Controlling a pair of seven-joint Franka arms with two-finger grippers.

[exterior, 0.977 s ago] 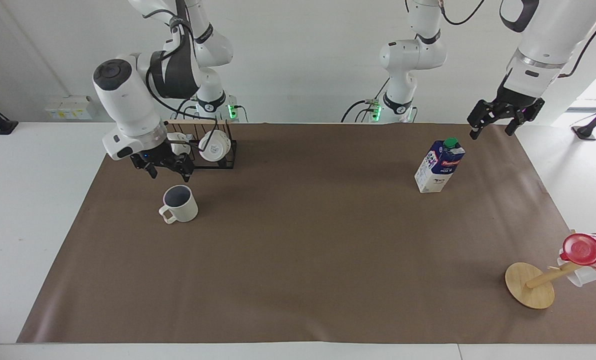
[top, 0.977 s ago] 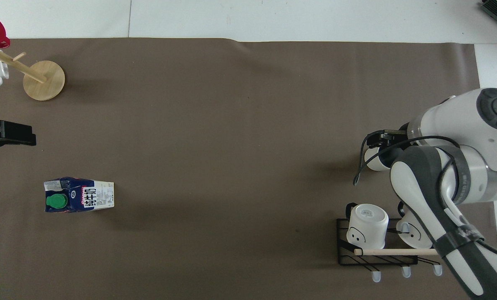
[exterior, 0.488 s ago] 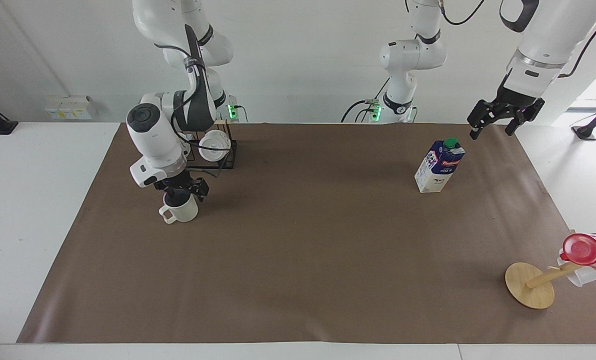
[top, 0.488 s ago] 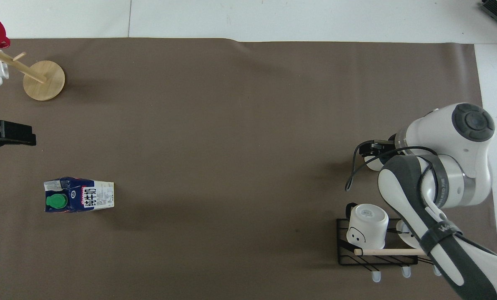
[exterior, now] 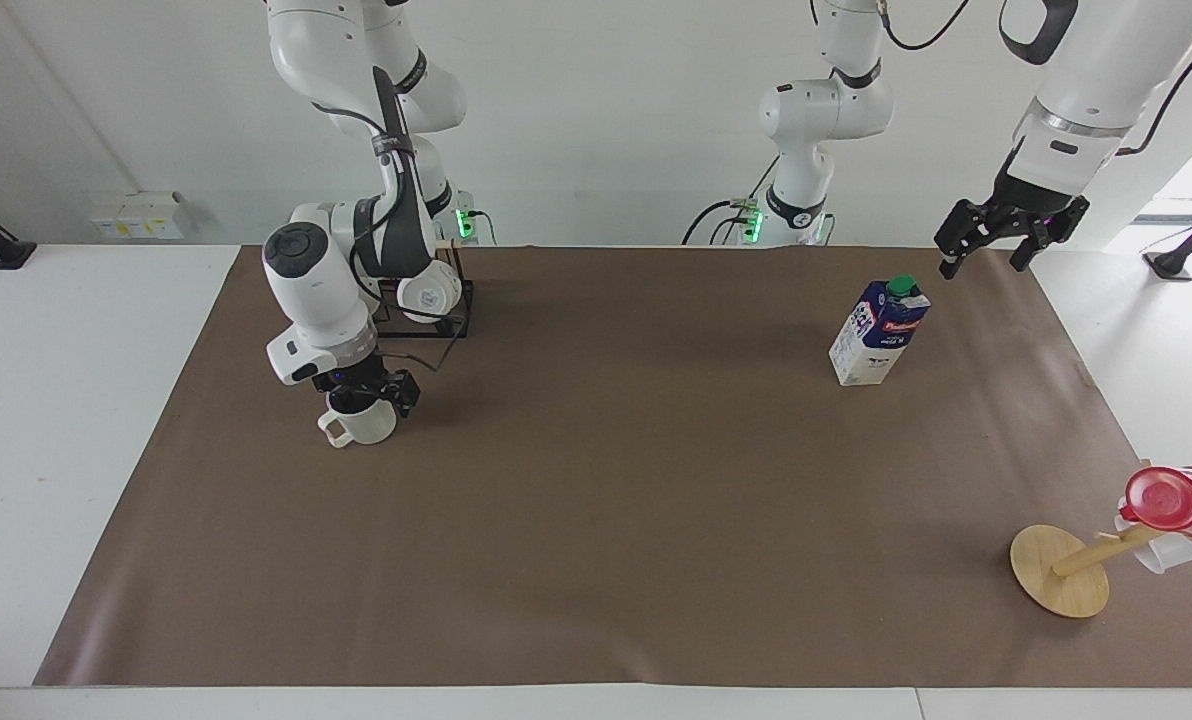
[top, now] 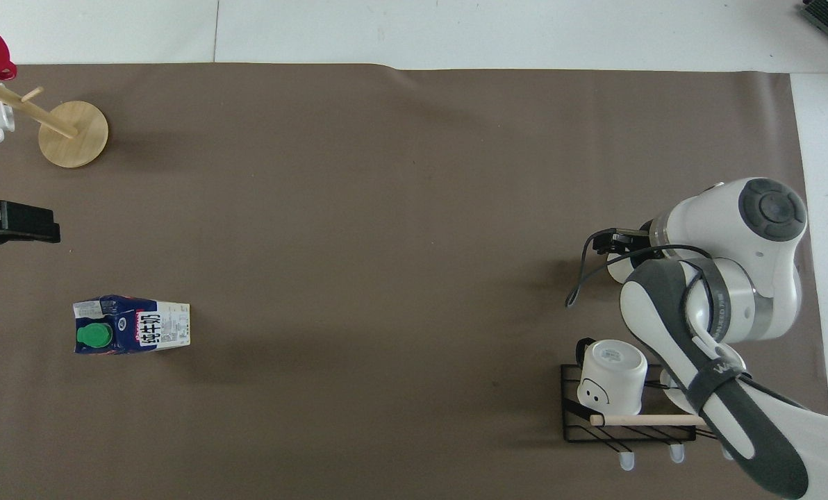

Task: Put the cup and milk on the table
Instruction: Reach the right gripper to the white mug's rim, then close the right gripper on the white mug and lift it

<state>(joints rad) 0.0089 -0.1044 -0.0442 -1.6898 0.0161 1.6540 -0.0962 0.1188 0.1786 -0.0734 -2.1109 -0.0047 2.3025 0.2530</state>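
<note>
The cream-white cup (exterior: 364,427) stands upright on the brown mat (exterior: 606,500) toward the right arm's end of the table, its handle turned toward that end. My right gripper (exterior: 361,393) is down at the cup's rim and covers its opening. In the overhead view the arm hides most of the cup (top: 619,269). The milk (exterior: 878,332) stands upright on the mat toward the left arm's end and also shows in the overhead view (top: 130,325). My left gripper (exterior: 983,262) hangs open and empty above the mat's edge, apart from the milk.
A black wire rack (exterior: 453,318) with two white mugs stands near the right arm's base. An upright wooden mug tree (exterior: 1061,570) with a red cup (exterior: 1176,500) and a white mug stands at the mat's corner farthest from the robots, at the left arm's end.
My right gripper has come down from above the cup, beside the rack, onto the cup's rim. The cup, the milk and the left arm have not moved.
</note>
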